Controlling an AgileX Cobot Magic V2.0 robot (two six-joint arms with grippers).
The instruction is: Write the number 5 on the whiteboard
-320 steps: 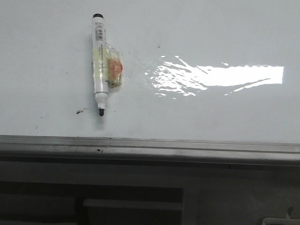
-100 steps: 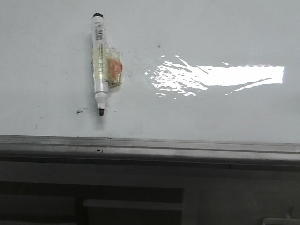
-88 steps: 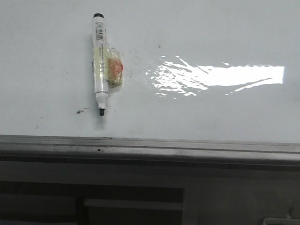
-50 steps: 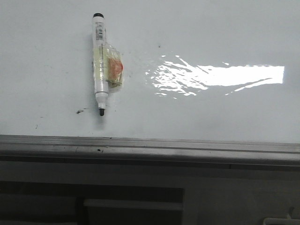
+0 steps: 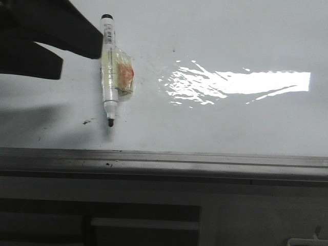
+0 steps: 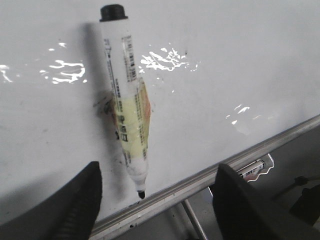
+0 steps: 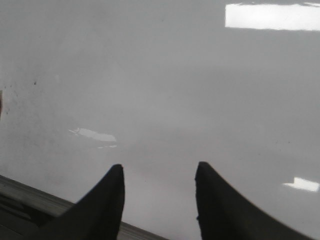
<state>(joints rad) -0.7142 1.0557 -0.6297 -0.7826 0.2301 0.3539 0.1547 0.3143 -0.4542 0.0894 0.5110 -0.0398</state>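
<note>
While the left gripper [image 6: 155, 200] is hanging open over the marker [image 5: 109, 69] near the whiteboard's [image 5: 230, 31] front edge, a skewed closure risks rolling it away; right gripper [image 7: 159, 200] is idling open, no 5 written.

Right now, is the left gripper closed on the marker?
No: in the left wrist view the left gripper is open, fingers astride the marker lying on the whiteboard.

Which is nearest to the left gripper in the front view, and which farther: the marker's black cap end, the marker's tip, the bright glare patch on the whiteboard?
Left gripper enters the front view at the upper left.
1. Marker's black cap end: beside the gripper, nearest.
2. Marker's tip: lower, toward the frame edge.
3. Glare patch: far to the right on the whiteboard.
</note>
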